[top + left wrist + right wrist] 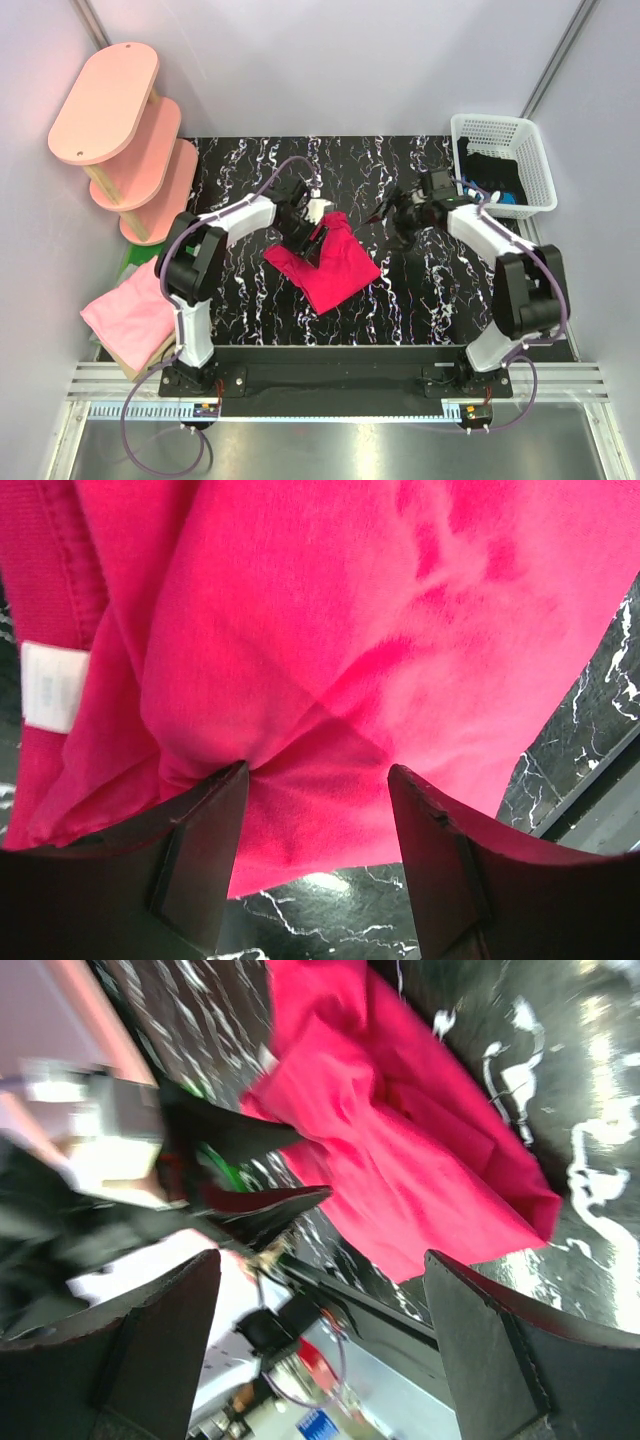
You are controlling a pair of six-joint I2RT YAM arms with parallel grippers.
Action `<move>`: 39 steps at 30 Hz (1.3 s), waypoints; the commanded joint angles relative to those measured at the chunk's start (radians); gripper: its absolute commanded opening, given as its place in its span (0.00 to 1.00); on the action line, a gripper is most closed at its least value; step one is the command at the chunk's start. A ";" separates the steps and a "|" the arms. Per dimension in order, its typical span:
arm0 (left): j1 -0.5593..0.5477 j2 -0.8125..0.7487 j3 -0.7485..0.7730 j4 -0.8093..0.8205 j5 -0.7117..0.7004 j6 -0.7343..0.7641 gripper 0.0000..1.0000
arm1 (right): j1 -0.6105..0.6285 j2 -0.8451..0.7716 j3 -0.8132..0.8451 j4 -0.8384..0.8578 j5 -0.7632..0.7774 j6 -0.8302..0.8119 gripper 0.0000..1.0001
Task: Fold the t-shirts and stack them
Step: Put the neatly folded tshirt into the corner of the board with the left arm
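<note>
This is a robotics lab test cell, not a home. Two robot arms, the left arm (195,270) and the right arm (520,290), are bolted to an aluminium rail (340,385) at the near edge of a black marble-patterned tabletop (240,170), with purple cables (150,440) looping from their bases. Plain pale wall panels (330,60) box the table in (no window or room furniture shows). The household items look staged: a pink oval shelf unit (110,100) far left, a white plastic basket (500,122) far right, and a crimson t-shirt (335,265) at the centre.
</note>
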 commanded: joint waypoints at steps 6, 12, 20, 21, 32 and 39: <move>0.125 -0.223 0.098 -0.069 -0.055 -0.030 0.79 | 0.186 0.231 0.142 0.065 -0.034 0.000 0.90; 0.223 -0.261 -0.007 -0.069 -0.104 -0.004 0.90 | 0.221 0.311 0.216 0.078 -0.044 0.010 0.89; 0.263 -0.148 -0.050 -0.066 -0.029 0.001 0.88 | 0.218 0.380 0.236 0.080 -0.025 -0.001 0.89; 0.263 -0.130 -0.050 -0.065 -0.017 -0.002 0.88 | 0.220 0.383 0.231 0.080 -0.021 -0.003 0.89; 0.291 -0.034 -0.057 -0.039 0.074 -0.014 0.89 | 0.220 0.381 0.220 0.080 -0.019 -0.009 0.88; 0.312 0.045 -0.053 -0.039 0.156 -0.008 0.89 | 0.220 0.377 0.201 0.080 -0.021 -0.013 0.88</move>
